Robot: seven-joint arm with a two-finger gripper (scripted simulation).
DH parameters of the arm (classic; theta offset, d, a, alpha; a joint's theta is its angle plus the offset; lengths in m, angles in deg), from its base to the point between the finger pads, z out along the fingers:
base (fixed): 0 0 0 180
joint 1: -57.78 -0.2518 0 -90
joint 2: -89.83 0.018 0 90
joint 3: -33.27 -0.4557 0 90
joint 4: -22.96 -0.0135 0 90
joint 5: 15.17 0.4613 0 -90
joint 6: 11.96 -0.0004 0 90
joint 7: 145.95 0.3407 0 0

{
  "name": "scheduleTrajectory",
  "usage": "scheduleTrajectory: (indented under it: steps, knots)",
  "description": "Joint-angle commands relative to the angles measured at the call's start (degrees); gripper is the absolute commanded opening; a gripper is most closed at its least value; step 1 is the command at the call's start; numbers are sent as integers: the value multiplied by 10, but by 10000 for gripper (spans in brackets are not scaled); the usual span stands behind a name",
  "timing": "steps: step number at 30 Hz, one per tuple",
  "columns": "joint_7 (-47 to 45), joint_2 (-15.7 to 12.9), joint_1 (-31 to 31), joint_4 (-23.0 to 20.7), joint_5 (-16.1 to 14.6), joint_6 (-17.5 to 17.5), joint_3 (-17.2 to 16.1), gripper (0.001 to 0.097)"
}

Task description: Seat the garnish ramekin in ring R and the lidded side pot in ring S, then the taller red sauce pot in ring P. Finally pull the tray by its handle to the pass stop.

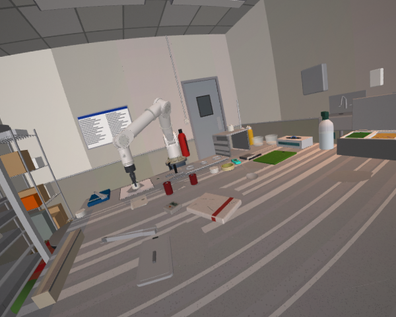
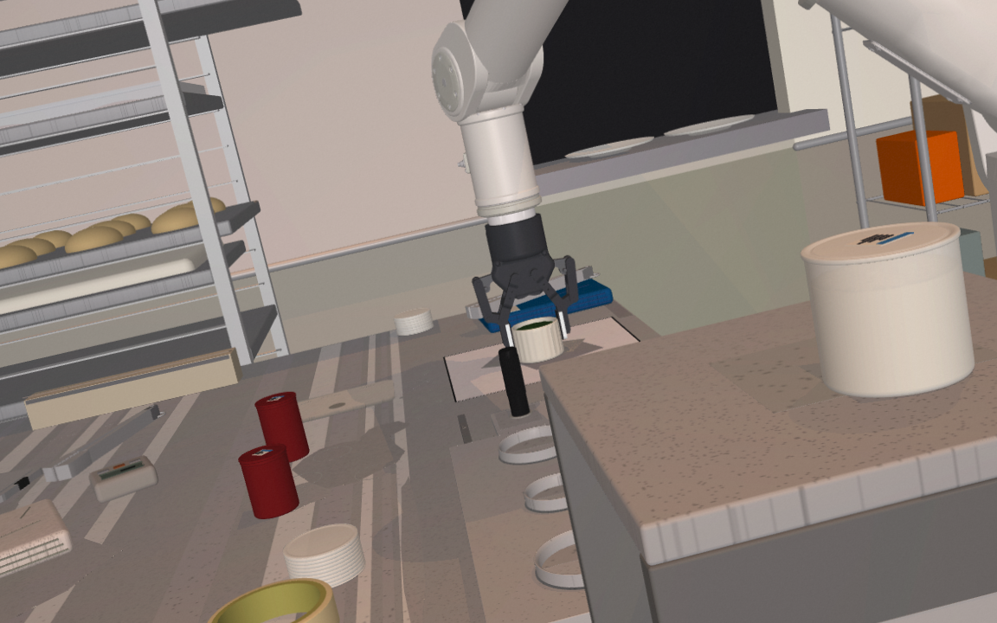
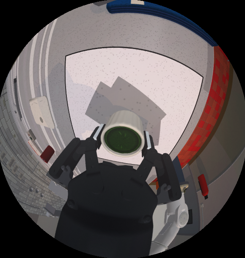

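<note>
The tray with its three white rings point(image 2: 527, 448) is partly hidden behind a raised counter block; its black handle point(image 2: 515, 381) points toward the pale mat. The garnish ramekin point(image 3: 122, 133), cream with green filling, stands on that mat point(image 3: 135, 96) and is gripped by my gripper point(image 2: 535, 327). The lidded side pot point(image 2: 888, 307) stands on the raised block at the right. Two red sauce pots point(image 2: 282, 425) point(image 2: 268, 481) stand on the counter to the left of the tray, the farther one taller.
A blue box point(image 2: 564, 298) lies just behind the mat. A ribbed white dish point(image 2: 326, 555) and a tape roll point(image 2: 278, 604) sit near the front. A small white dish point(image 2: 413, 321) sits left of the mat. A wire rack point(image 2: 92, 232) stands at the left.
</note>
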Motion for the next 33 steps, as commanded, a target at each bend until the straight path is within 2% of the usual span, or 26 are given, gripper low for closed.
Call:
scheduleTrajectory:
  steps: [1,9,33]
  knots:
    - [0,0,0,0,0,0,0,235]
    - [0,0,0,0,0,0,0,80]
    - [8,17,-6,-9,-13,23,12,80]
